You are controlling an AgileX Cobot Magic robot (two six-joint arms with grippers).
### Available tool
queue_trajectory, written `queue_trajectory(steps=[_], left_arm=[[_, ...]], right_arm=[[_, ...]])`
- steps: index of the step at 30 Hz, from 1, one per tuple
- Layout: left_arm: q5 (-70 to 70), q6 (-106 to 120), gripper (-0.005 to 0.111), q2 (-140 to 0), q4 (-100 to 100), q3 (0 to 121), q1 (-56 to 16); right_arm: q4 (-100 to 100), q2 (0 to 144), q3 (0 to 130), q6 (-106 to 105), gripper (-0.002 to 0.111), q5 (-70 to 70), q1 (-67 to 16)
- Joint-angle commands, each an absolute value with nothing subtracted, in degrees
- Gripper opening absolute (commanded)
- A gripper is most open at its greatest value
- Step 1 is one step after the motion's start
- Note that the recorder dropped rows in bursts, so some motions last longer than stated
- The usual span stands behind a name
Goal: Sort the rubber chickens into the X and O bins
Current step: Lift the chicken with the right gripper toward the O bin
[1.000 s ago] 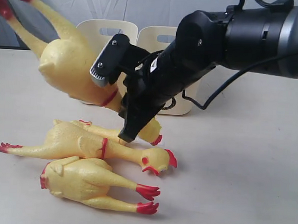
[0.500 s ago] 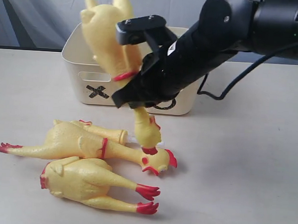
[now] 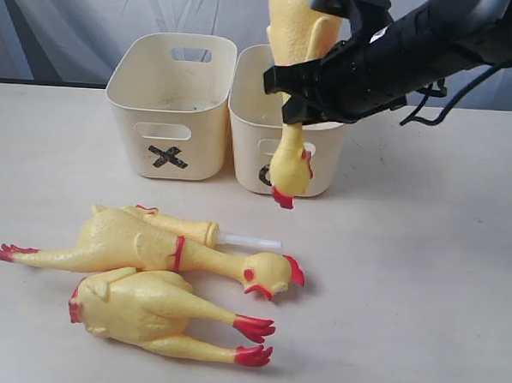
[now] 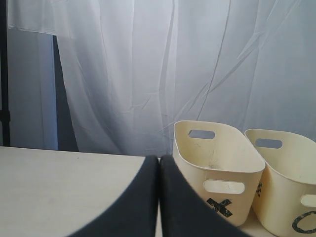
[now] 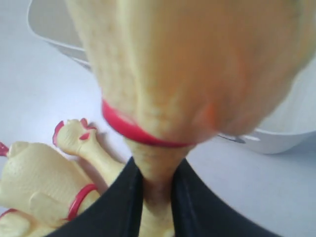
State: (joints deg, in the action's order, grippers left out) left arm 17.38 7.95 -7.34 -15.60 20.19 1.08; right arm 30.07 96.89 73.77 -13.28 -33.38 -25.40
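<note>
while three rubber chickens lie close together on the bench [image 3: 422, 295], the nearest chicken [image 3: 138, 310] with its feet to the right, a long chicken [image 3: 150, 242] behind it, then a small chicken [image 3: 173, 226] with a white tube [image 3: 252, 241], a fourth chicken [image 3: 289, 159] hangs head-down farther back against the o bin [image 3: 325, 161]. the right gripper [image 5: 155, 202] pinches its neck between red ring and head. it looks light, soft and floppy, so the narrow neck seems the surest hold. the x bin [image 3: 125, 146] stands alongside. the left gripper [image 4: 159, 197] is closed on nothing.
</note>
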Motion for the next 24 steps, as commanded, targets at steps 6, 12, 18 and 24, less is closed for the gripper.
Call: queue_trajectory(steps=[6, 12, 18, 24], left_arm=[[16.9, 7.7, 0.000, -7.0, -16.0, 20.6, 1.0], [16.9, 7.7, 0.000, -7.0, -16.0, 20.6, 1.0], [16.9, 7.7, 0.000, -7.0, -16.0, 20.6, 1.0], [16.9, 7.7, 0.000, -6.9, -16.0, 20.6, 1.0]], right_arm=[[30.5, 102.4, 84.2, -10.2, -0.001, -43.1, -22.4], [30.2, 106.9, 90.8, -6.8, -0.001, -52.0, -22.4], [29.9, 110.0, 94.6, -3.6, -0.001, -53.7, -22.0], [30.9, 114.3, 99.7, -1.8, -0.001, -59.9, -20.2]])
